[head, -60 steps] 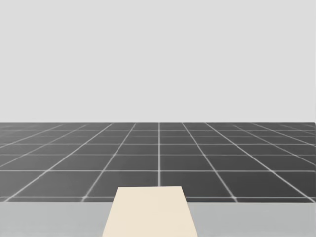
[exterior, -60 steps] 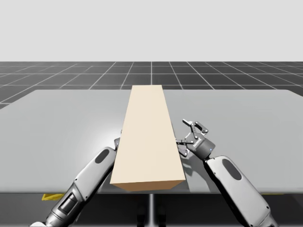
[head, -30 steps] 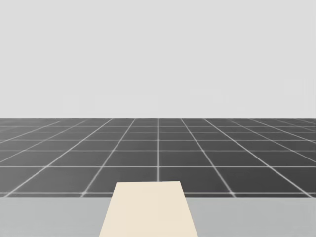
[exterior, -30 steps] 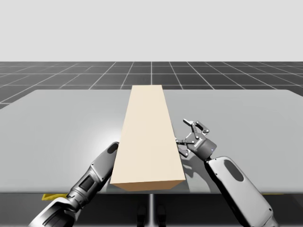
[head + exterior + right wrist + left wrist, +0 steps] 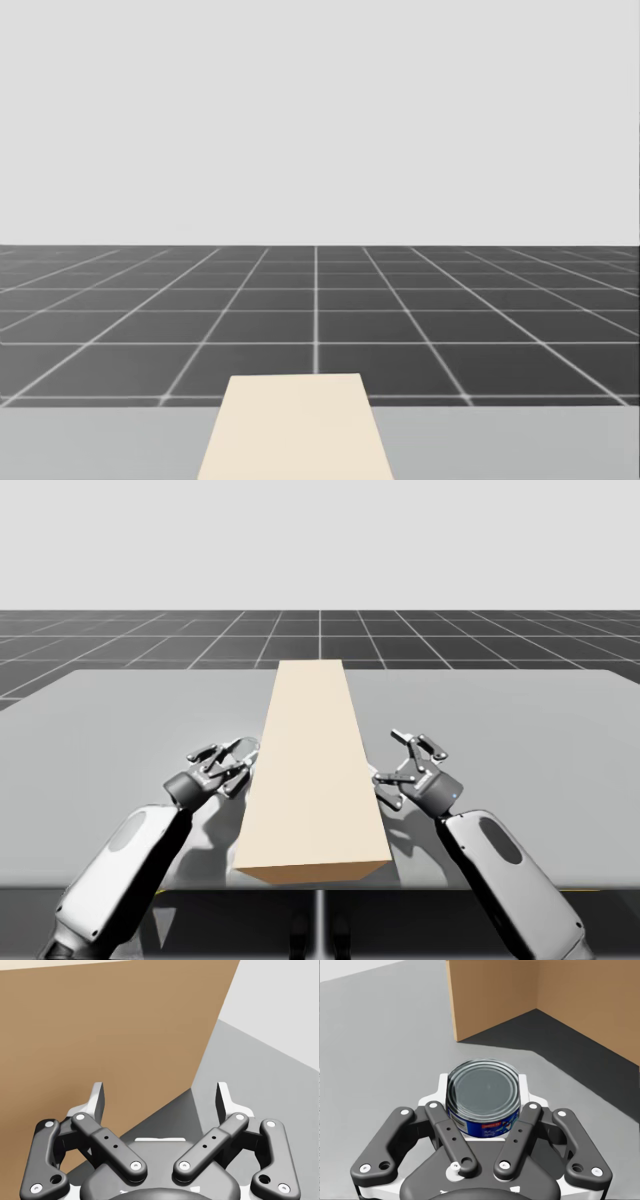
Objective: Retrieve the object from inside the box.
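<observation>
The can (image 5: 484, 1102) — round, blue-labelled, with a silvery lid — sits pinched in my left jaws, a finger on either flank, and it is out in the open on the grey counter (image 5: 120, 710), no longer under cover. A second ago my left arm (image 5: 125, 865) lay tight against the box's left wall with its jaws hidden there. Now it has drawn back and swung outward, so the jaws hang just beside that wall, toward the counter's near edge and on the side of its left edge. I judge the retrieval as good as done: the can is clear of the box and only needs carrying off or setting down.

The box (image 5: 312, 770), long and pale tan, has not shifted. It runs down the middle of the counter from the near edge toward the far one, and its brown wall stands just ahead of the can in the left wrist view.

My right arm (image 5: 500, 865) has barely moved. Its jaws are spread wide with nothing between them, close against the box's right wall.

My head has turned a little — the whole head view has slid slightly.

Beyond the counter's far edge lies a dark floor (image 5: 320, 310) ruled in pale grid lines, under a blank light-grey backdrop.
</observation>
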### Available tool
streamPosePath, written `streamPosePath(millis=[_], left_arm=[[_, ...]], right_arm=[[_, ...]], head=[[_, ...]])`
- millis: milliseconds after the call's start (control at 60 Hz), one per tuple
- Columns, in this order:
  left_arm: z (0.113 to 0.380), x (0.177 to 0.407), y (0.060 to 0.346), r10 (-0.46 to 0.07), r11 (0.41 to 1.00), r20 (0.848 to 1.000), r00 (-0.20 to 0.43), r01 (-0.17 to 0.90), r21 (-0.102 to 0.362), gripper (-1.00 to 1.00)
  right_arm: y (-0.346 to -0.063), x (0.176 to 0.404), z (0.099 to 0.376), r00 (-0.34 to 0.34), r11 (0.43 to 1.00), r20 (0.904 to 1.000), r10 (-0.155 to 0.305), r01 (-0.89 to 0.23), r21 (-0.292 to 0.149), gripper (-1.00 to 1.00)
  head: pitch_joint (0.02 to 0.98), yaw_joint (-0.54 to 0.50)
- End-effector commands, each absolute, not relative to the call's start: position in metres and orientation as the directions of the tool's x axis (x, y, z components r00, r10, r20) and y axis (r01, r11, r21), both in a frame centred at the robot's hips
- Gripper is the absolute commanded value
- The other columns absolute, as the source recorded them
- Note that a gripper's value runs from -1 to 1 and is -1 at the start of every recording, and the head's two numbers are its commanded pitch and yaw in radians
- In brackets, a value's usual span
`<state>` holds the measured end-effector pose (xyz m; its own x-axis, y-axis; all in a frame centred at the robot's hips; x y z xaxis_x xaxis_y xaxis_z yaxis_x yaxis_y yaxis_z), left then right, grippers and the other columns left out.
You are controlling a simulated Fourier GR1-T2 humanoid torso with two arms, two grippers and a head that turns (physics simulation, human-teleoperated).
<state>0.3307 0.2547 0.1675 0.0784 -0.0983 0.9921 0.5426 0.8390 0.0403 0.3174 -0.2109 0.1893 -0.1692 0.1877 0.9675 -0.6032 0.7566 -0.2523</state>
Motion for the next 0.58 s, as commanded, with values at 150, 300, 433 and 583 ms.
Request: streamPosePath(millis=[150,300,433,583], left_arm=[[0.241,0.295,0.298,-0.189,0.858,0.981,-0.047,0.478,0.188,1.0],[0.292,0.313,0.298,-0.209,0.866,0.971,-0.117,0.439,0.24,1.0],[0.335,0.332,0.29,-0.205,0.864,0.964,-0.17,0.432,0.26,1.0],[0.373,0.353,0.278,-0.212,0.865,0.954,-0.21,0.414,0.283,1.0]], right_arm=[[-0.216,0.318,0.192,-0.171,0.76,0.9672,0.188,-0.599,-0.253,-1.0],[-0.218,0.319,0.193,-0.167,0.769,0.9688,0.183,-0.589,-0.247,-1.0],[-0.221,0.32,0.195,-0.176,0.772,0.9685,0.176,-0.586,-0.247,-1.0],[-0.226,0.325,0.195,-0.222,0.78,0.962,0.159,-0.568,-0.26,-1.0]], head=[[0.128,-0.01],[0.12,-0.02],[0.116,-0.02],[0.116,-0.02]])
